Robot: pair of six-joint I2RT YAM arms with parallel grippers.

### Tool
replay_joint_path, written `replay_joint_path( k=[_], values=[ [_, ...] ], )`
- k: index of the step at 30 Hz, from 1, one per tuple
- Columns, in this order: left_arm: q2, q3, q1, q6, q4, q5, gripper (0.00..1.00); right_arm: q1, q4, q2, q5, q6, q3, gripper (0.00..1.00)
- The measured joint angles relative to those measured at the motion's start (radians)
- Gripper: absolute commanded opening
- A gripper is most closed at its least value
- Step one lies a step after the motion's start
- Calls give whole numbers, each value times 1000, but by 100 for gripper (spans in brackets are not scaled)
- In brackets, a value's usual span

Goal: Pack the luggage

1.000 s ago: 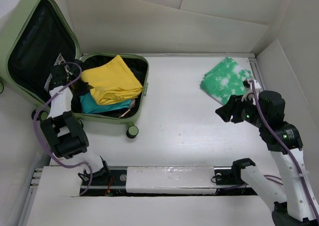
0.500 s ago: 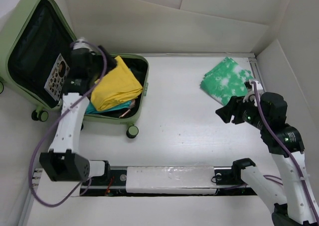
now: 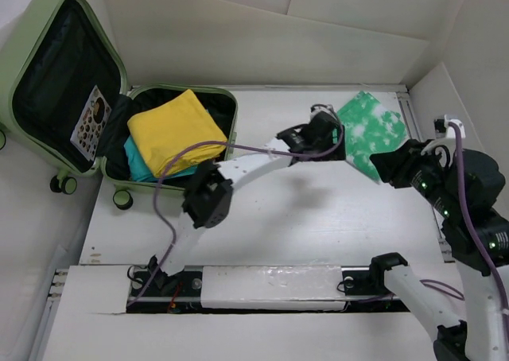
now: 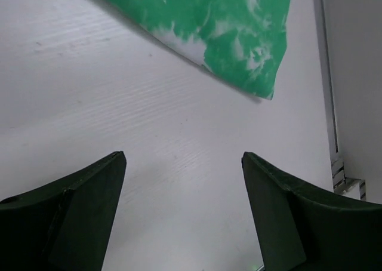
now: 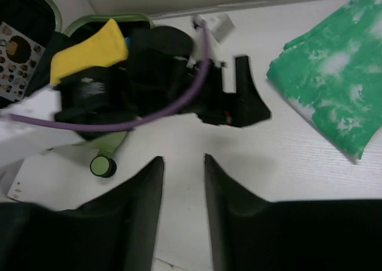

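Left gripper [image 4: 182, 157]: jaws wide, empty, over bare table [image 3: 286, 210]. Green-and-white cloth [image 4: 227, 20] lies just ahead, its near edge slanting across the approach. Suitcase [image 3: 231, 130] stands open, well behind. Right gripper [image 3: 390, 166], narrowly parted and empty, flanks the cloth's far side.

- Small pale sage-green hard-shell suitcase [image 3: 234, 118] with rounded corners lies open at the far-left corner of the worktop [image 3: 318, 218].
- Its black-lined lid [image 3: 56, 67] stands tilted back; the base lies flat, with the wheels [image 3: 122, 199] on the near side.
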Motion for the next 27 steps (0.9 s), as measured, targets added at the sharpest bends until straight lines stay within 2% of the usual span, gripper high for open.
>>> replay_joint_path(
  k=[3, 5, 15, 19, 23, 27],
  values=[
    [196, 149, -31, -50, -20, 9, 69, 0, -8, -30, 3, 22, 11, 52],
    [274, 194, -30, -88, -19, 10, 67, 0, -22, -45, 3, 32, 11, 54],
    [407, 297, 39, -284, 85, -8, 63, 0, -90, -64, -18, 50, 8, 54],
    [484, 350, 44, -370, 153, -3, 57, 0, -106, -65, -26, 51, 8, 54],
    [541, 388, 39, -467, 241, 15, 44, 0, -115, -65, -42, 50, 8, 54],
    [575, 397, 37, -540, 283, 21, 7, 0, -130, -63, -60, 44, 14, 54]
  ],
)
